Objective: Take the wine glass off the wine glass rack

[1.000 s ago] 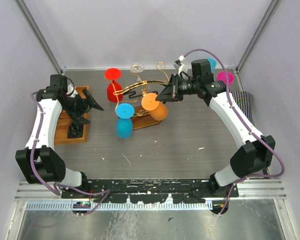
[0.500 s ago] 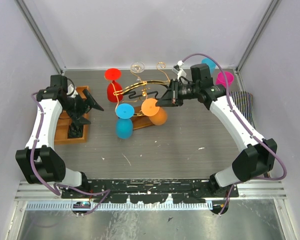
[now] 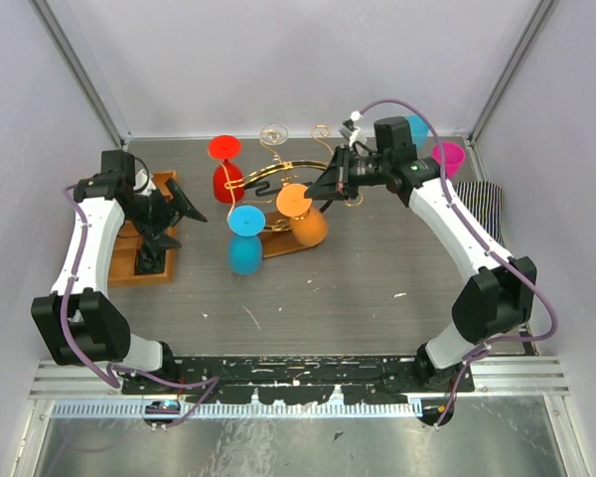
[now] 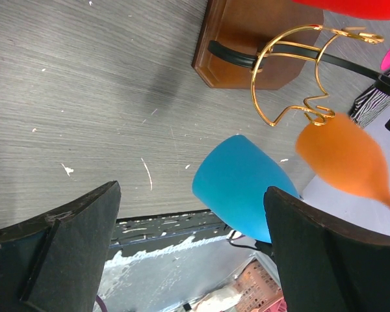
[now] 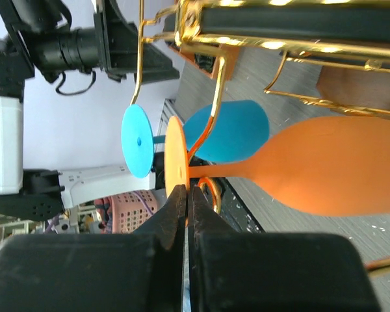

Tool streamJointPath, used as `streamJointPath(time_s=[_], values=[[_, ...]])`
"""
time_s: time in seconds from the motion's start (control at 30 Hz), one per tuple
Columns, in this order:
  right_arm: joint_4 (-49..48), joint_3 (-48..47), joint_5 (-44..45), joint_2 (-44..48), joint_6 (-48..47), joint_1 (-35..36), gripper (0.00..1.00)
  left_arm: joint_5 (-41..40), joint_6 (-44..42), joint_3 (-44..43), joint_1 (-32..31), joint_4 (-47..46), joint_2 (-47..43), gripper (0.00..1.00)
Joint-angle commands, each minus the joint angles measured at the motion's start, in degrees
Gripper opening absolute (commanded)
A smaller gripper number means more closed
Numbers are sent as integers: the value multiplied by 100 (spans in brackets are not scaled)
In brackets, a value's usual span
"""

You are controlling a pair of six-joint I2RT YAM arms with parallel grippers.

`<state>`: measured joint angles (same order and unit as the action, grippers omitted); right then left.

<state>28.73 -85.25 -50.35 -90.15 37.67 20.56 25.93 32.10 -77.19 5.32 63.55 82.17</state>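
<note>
Pinching orange glass (image 5: 325, 166), right fingers (image 5: 104, 266) closed

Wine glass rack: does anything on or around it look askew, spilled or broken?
Only the orange wine glass stands out. It hangs at a slant on the wine glass rack, its foot pinched between the shut fingers of the right gripper, and it shows blurred in the left wrist view. Nothing spilled or broken shows.

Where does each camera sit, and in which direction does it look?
Top external: above and behind, looking down on the table; left arm and right arm show.
Left wrist: at the table's left, facing the blue glass and the rack; open left gripper frames it.
Right wrist: sideways along the right gripper, shut on the orange glass.
Shared: both wrist views show the blue and orange glasses.
</note>
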Motion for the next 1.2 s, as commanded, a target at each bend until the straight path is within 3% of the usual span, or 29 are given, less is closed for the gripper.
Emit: streamJointPath(time_s=[0.0, 0.4, 0.57, 0.87, 1.17], values=[[-157, -368, -141, 366, -94, -484, 1, 176, -80, 39, 21, -22, -74, 98], [683, -99, -579, 1126, -436, -622, 1, 251, -45, 76, 26, -98, -10, 98], [1555, -148, -226, 1504, -851, -719, 1, 247, -54, 107, 21, -111, -16, 98], [3494, -371, 1953, 1921, -2050, -1702, 1, 280, -72, 103, 25, -77, -57, 98], [3736, 98, 5017, 1754, -2457, -1783, 1, 315, -45, 130, 25, -117, -83, 98]])
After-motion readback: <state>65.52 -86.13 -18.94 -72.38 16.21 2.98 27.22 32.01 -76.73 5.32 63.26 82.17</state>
